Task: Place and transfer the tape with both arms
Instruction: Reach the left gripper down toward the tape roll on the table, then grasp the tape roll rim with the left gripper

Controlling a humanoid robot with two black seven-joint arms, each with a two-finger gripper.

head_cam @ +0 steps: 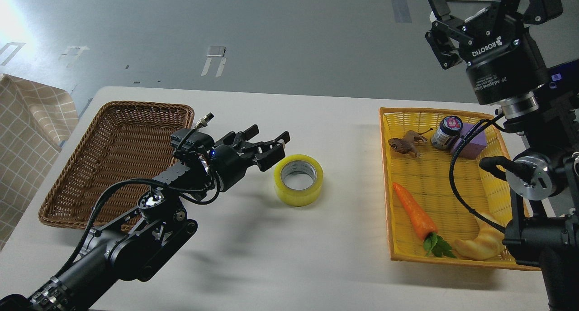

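The tape (298, 179), a yellow roll with a grey-white core, lies flat on the white table (280, 256) near its middle. My left gripper (268, 144) is open and empty, low over the table just left of the tape, its fingers pointing right toward the roll without touching it. My right gripper (470, 5) is raised high at the upper right, above the yellow basket, open and empty; its far finger is cut by the top edge.
A brown wicker basket (115, 121) stands at the left. A yellow basket (389, 188) at the right holds a carrot (414, 211), a croissant (481, 245), a toy lion (406, 144), a small jar (446, 131) and a purple block (475, 143). A checked cloth (27, 134) lies far left.
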